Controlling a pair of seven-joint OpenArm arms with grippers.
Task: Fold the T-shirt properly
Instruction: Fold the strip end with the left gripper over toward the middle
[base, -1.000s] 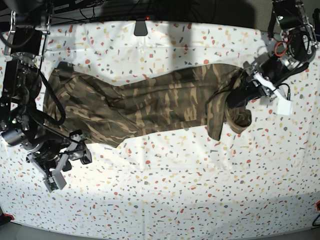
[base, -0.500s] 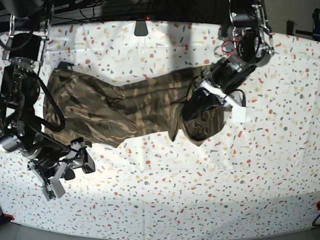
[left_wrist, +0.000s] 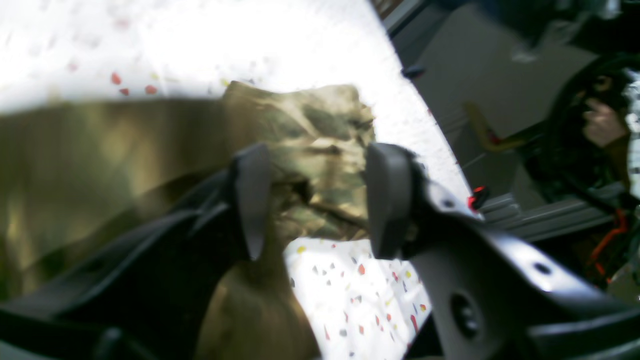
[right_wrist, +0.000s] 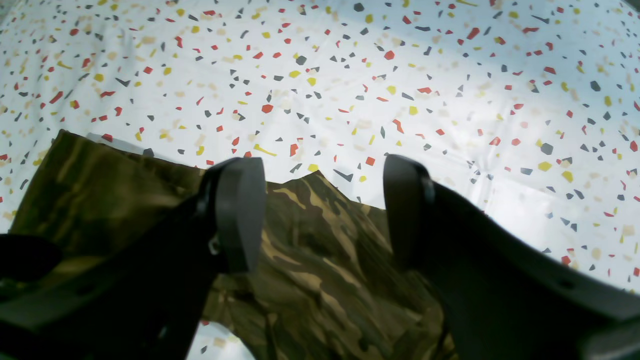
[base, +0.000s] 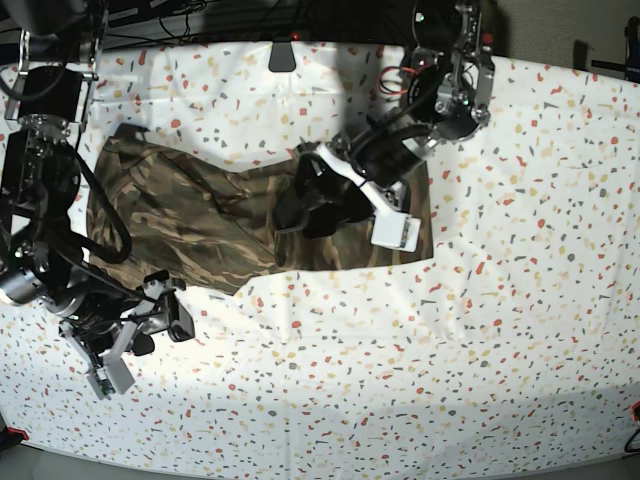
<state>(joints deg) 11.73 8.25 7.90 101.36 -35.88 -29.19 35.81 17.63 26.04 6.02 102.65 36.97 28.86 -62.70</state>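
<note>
Lengthwise, T-shirt (base: 215, 215) left-to-right across the base view; right end doubled back.

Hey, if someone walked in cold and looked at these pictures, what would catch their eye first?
Probably the camouflage T-shirt, spread across the middle of the speckled white tablecloth, with its right end doubled back over itself. Next, the left gripper high over that folded part, jaws apart with cloth lying between them in the left wrist view. The right gripper hangs open off the shirt's near left corner, over bare tablecloth.
</note>
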